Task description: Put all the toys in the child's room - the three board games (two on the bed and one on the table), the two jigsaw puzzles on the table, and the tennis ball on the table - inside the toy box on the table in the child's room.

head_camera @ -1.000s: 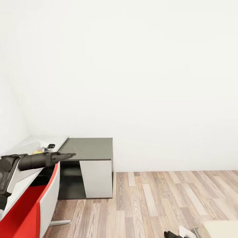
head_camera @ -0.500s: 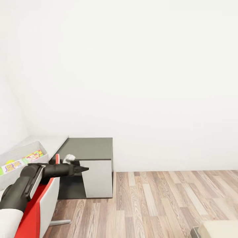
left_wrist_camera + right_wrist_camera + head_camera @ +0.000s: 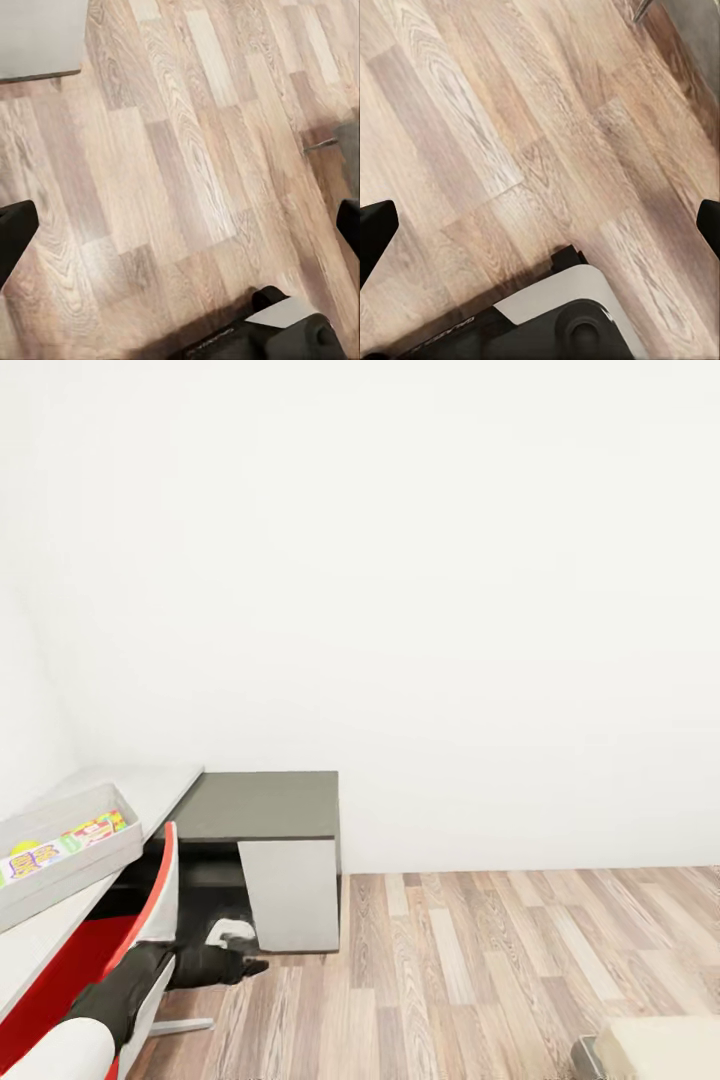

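The toy box [image 3: 62,857] sits on the table [image 3: 160,792] near its front edge, colourful toys [image 3: 68,840] inside. Left gripper [image 3: 180,225] and right gripper [image 3: 540,225], fingers spread wide and empty, hang over bare wood floor [image 3: 480,970].

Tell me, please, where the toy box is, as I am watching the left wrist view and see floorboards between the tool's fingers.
Observer: The toy box sits on the table, at the head view's left edge.
Operator: Is anything inside it?
Observer: Yes, a flat colourful printed toy lies in it, beside a yellow-green spot that may be the tennis ball.
Operator: Where does my left tool hang?
Observer: The left tool is low beside the red-and-white chair, in front of the table's dark corner section.
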You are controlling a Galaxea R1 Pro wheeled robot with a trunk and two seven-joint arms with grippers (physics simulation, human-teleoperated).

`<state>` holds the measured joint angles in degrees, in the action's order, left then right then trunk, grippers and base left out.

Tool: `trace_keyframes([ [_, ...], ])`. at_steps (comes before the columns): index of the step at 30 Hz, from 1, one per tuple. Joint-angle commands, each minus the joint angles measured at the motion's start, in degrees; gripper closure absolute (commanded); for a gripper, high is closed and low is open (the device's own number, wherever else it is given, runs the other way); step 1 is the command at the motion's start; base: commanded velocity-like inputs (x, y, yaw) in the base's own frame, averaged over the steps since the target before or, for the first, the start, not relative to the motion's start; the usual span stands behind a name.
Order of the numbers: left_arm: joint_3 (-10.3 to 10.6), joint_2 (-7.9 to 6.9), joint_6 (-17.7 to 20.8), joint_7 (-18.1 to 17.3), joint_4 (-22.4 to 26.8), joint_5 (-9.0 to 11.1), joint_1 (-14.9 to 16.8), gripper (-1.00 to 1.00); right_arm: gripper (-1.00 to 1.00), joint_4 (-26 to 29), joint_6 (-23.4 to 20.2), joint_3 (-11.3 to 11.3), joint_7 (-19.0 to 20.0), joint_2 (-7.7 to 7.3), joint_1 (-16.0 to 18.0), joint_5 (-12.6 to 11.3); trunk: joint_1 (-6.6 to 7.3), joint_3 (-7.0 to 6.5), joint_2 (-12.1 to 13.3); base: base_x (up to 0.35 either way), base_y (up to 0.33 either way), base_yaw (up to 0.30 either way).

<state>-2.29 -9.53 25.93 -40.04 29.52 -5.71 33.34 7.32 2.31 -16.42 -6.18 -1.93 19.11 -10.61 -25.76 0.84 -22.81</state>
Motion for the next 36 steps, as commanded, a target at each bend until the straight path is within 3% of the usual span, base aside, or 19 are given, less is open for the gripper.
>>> trace_keyframes([
  [1,-0.21,0.54,-2.32,2.84,-3.65,-0.61,0.06,-1.00,-1.00,-0.19,0.24,0.22,-0.11,0.04,0.05,-0.58,-0.03,0.17,-0.11,0.000,0.000,-0.068],
  [4,-0.10,2.06,-8.19,11.45,-12.34,-0.86,0.06,-1.00,-1.00,-1.03,0.24,0.24,-0.09,0.14,0.02,-0.56,-0.03,0.44,-0.11,0.000,0.000,-0.069],
  [8,0.03,3.72,-12.75,19.06,-19.59,-0.88,-0.41,-1.00,-1.00,-3.35,0.64,0.24,-0.11,0.16,0.01,-0.52,-0.03,0.80,-0.11,0.000,0.000,-0.069],
  [14,0.10,5.20,-16.37,29.27,-25.74,-0.89,-5.37,-1.00,-1.00,-5.63,4.07,0.26,-0.09,0.65,-1.17,0.79,-0.03,1.35,-0.11,0.000,0.000,-0.068],
  [22,0.18,5.21,-19.07,34.03,-26.52,-0.79,-12.35,-1.00,-1.00,-5.96,7.78,0.25,-0.15,0.95,-6.52,6.75,-0.03,2.08,-0.11,0.000,0.000,-0.067],
  [29,0.17,5.36,-22.34,42.66,-26.96,-0.75,-16.29,-1.00,-1.00,-5.92,11.12,0.25,-0.15,0.96,-9.38,7.54,-0.03,2.65,-0.11,0.000,0.000,-0.041],
  [36,0.13,5.15,-24.60,44.14,-27.21,-0.71,-18.87,-1.00,-1.00,-5.91,13.16,0.30,-0.34,1.01,-11.02,7.62,-0.03,2.75,-0.11,0.000,0.000,0.009],
])
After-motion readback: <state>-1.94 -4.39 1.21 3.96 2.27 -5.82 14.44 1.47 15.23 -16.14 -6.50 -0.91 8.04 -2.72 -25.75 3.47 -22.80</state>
